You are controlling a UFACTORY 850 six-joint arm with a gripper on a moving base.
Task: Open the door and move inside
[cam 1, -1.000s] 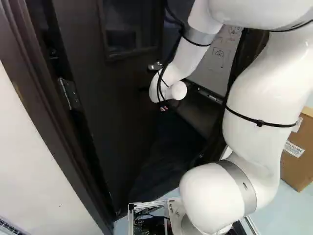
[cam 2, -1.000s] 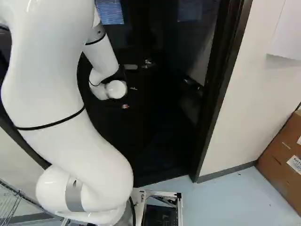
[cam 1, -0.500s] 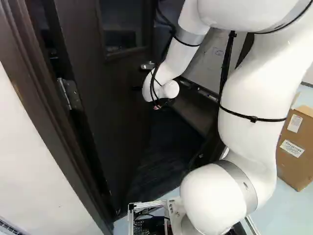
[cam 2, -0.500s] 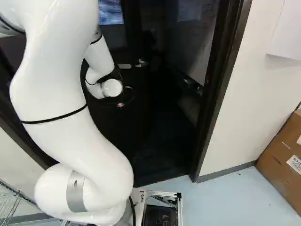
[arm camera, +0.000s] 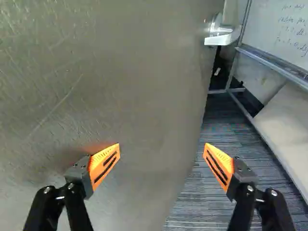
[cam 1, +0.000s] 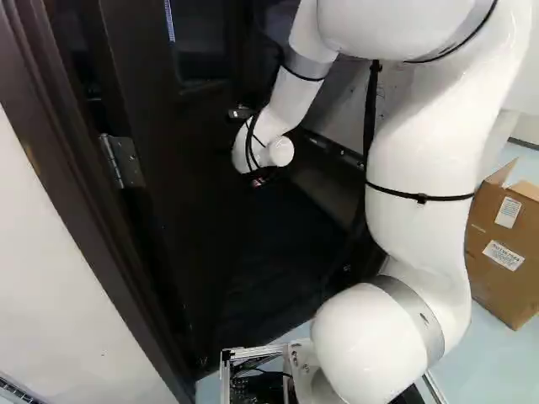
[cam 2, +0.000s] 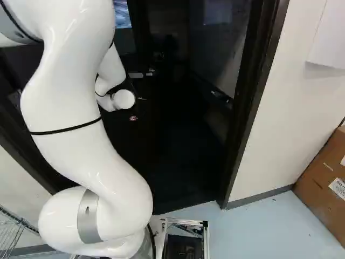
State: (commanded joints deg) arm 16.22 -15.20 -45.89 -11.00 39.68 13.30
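The dark door (cam 1: 194, 210) stands partly open, swung inward from its hinge (cam 1: 123, 162) on the left, leaving a gap along its right side. The white arm (cam 1: 421, 151) reaches ahead from the near side toward the far part of the door, and its claw (cam 1: 258, 179) is lower than the door handle (arm camera: 221, 36) and apart from it. In the wrist view the two fingers of the claw (arm camera: 161, 150) are spread wide, with nothing held between them. One orange pad (arm camera: 104, 163) is over the face of the door, though whether it touches is unclear; the other is out past the door's free edge, over the striped carpet (arm camera: 211, 168). The handle is ahead of the claw, close to that edge. Beyond the gap, on the far right, is a whiteboard (arm camera: 284, 24) with writing on it. The door frame (cam 2: 261, 81) borders the doorway on the right, beside a pale wall (cam 2: 302, 108). A cardboard box (cam 1: 497, 282) sits on the floor to the right of the arm.
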